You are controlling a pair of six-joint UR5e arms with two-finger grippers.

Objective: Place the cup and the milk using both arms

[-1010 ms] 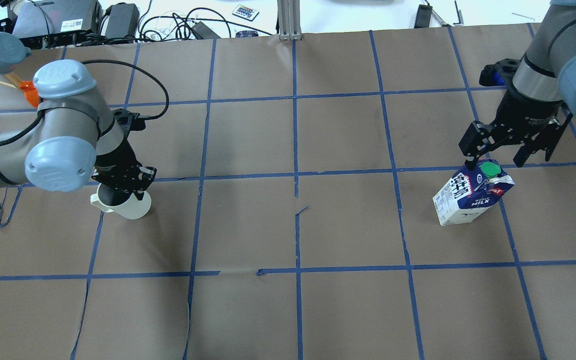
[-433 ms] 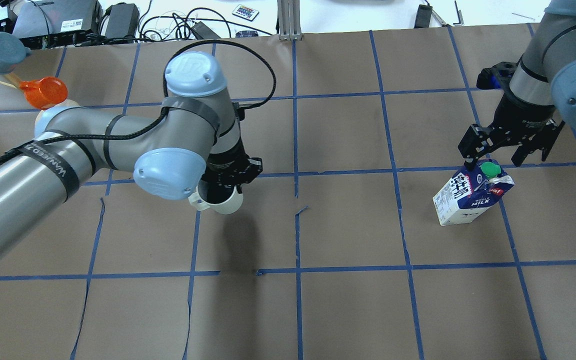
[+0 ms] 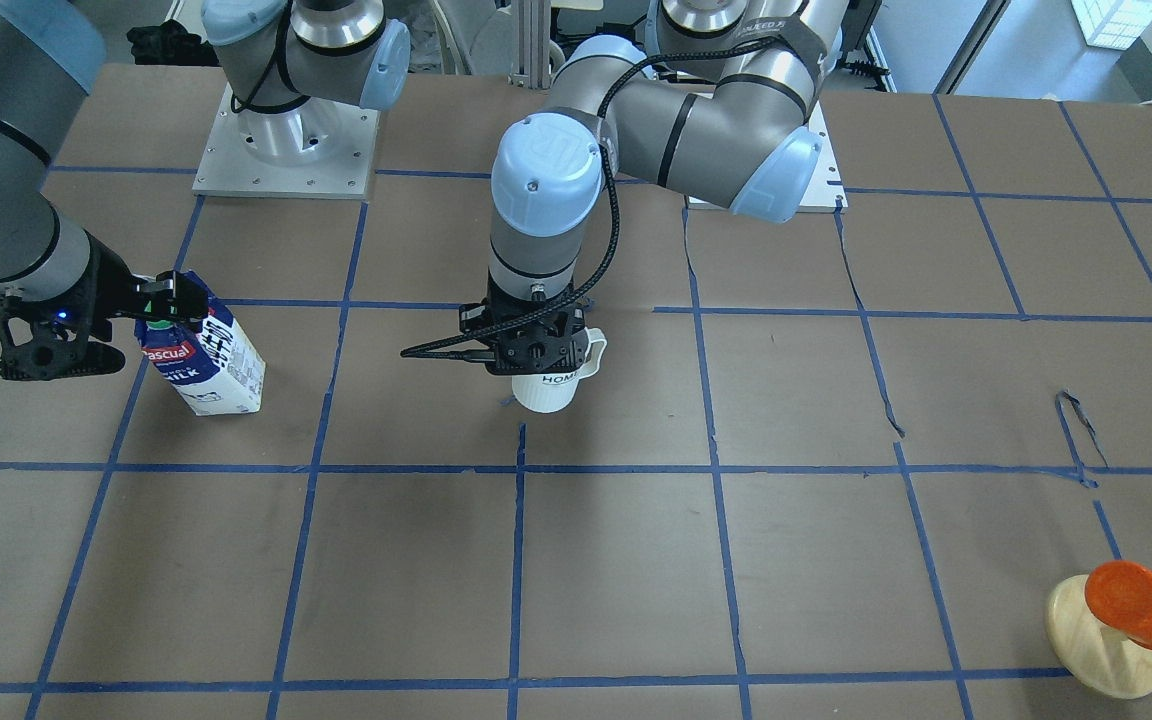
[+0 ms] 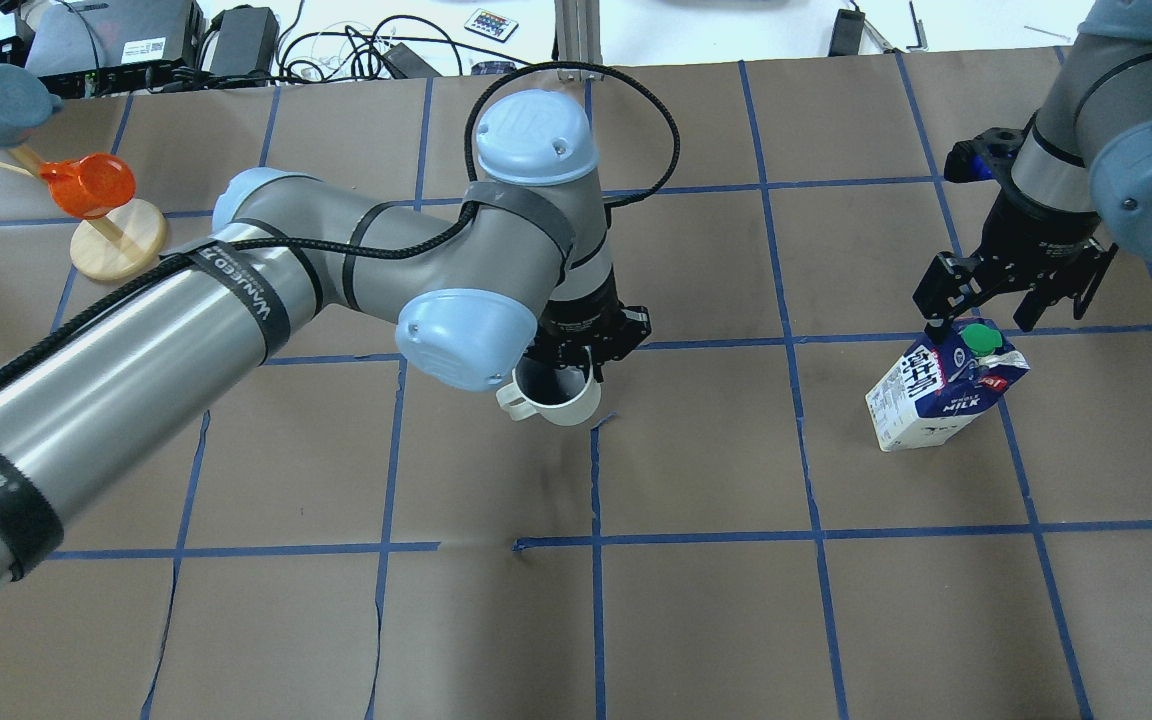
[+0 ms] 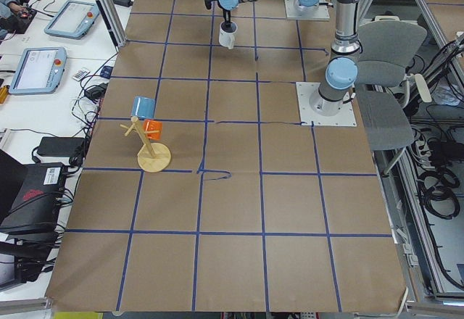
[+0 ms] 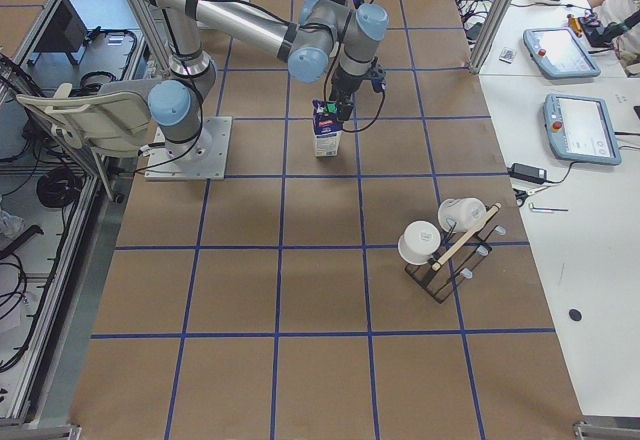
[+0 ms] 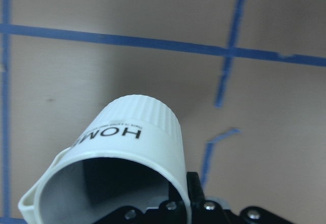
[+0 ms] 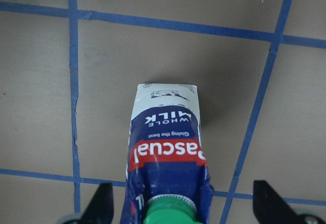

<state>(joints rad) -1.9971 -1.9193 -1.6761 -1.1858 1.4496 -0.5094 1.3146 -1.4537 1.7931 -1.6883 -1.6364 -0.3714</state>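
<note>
Left claw [image 4: 586,348]: clamped on the cup's rim, one finger inside and one outside.
Cup [image 4: 558,398]: upright near the middle of the table [image 4: 736,620], handle toward the robot's left. It appears to hang just above the surface.
Right claw [image 4: 981,318]: spread wide astride the milk's top, touching neither side.
Milk [image 4: 939,392]: stands on the robot's right, green cap [image 4: 982,338] up, not gripped.
Step in hand: probably setting the cup down, with the milk's pickup next.
Doing it well: keep the cup level and lower it straight, letting go only once its base rests. The right claw should centre and sink below the sloped top before closing, gently, since the card may crush.
</note>
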